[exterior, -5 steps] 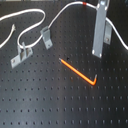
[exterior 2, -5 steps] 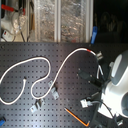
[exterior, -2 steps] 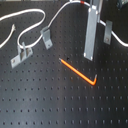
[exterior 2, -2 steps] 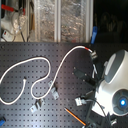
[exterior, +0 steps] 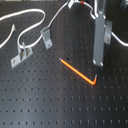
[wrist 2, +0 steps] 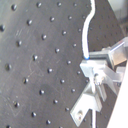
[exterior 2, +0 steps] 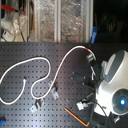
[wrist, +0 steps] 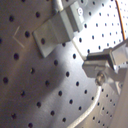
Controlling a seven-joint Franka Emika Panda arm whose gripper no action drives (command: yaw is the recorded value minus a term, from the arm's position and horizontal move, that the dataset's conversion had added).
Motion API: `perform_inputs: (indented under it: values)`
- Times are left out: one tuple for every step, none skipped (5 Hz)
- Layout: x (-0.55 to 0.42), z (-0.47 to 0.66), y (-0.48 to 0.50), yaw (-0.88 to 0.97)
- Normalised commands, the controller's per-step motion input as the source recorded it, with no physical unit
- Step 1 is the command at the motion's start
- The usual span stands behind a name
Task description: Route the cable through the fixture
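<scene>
Your cable [exterior: 30, 22] lies in loose loops across the black pegboard [exterior: 45, 95]. In the first exterior view it sits toward ten o'clock of the picture, with one run climbing to twelve o'clock, where the red band [exterior: 76, 3] shows beside the arm. In the second exterior view the cable [exterior 2: 47, 67] snakes from nine o'clock across the board up to the red band [exterior 2: 88, 49] near one o'clock.

Two small metal fixtures stand on the board in the first exterior view: one [exterior: 46, 37] just under a cable loop, the other [exterior: 20, 55] at eight o'clock from it, against the cable. The second exterior view shows them low on the board, one [exterior 2: 54, 93] touching the cable's lower bend and one [exterior 2: 37, 105] beside it.

The orange rod [exterior: 77, 71] lies flat near the centre, hooked end toward five o'clock.

Your gripper [exterior: 99, 64] hangs over the board at three o'clock of the first exterior view, its tip well back from the rod's hook. You cannot tell from any view whether the claw is spread or pressed together. In the second wrist view a white cord [wrist 2: 88, 30] runs down to the metal finger parts.
</scene>
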Motion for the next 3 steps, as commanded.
perform_inputs:
  values:
    - [-0.101,0.29,0.169,-0.69]
    - [-0.215,0.02,0.136,0.05]
    - [-0.351,0.02,0.159,0.0]
